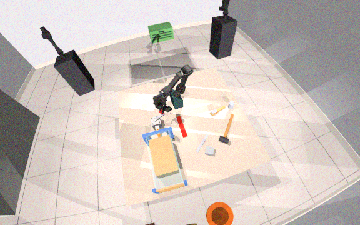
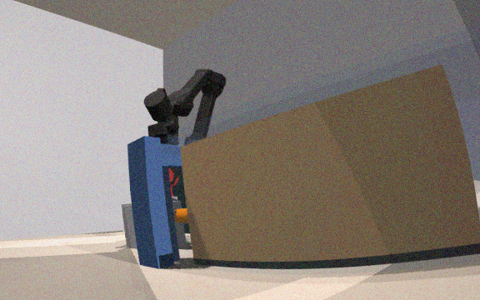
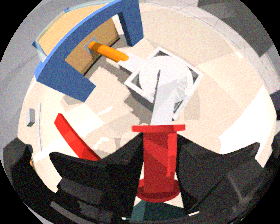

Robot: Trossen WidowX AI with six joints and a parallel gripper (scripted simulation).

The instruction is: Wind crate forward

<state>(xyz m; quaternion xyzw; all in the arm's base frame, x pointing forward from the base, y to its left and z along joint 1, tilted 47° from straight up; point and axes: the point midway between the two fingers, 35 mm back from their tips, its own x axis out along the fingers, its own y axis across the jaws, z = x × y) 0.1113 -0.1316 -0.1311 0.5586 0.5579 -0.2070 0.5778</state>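
The tan crate [image 1: 164, 156] [image 2: 327, 187] [image 3: 66, 25] sits flat inside the clear-panelled cubby, its front a little behind the blue frame [image 1: 147, 136] [image 2: 152, 200] [image 3: 73, 85] at the mouth; a narrow gap shows between them. An orange strap [image 1: 159, 135] [image 2: 182, 215] [image 3: 108, 51] runs from the crate's front through the frame to the grey winch [image 1: 156, 122] [image 3: 166, 75]. My gripper [image 1: 162, 110] [image 3: 160, 150] is shut on the red grip of the winch handle. The handle's grey arm [image 3: 163, 110] reaches over the winch top; its key end is hard to make out.
A red bar [image 1: 182, 126] [image 3: 73, 135] lies right of the winch. A teal block [image 1: 177, 100] stands beside the arm. Further right are a hammer [image 1: 229, 125], a small orange-handled tool [image 1: 218, 110], a pale block [image 1: 231, 105], a thin light bar [image 1: 202, 143] and a grey block [image 1: 210, 150].
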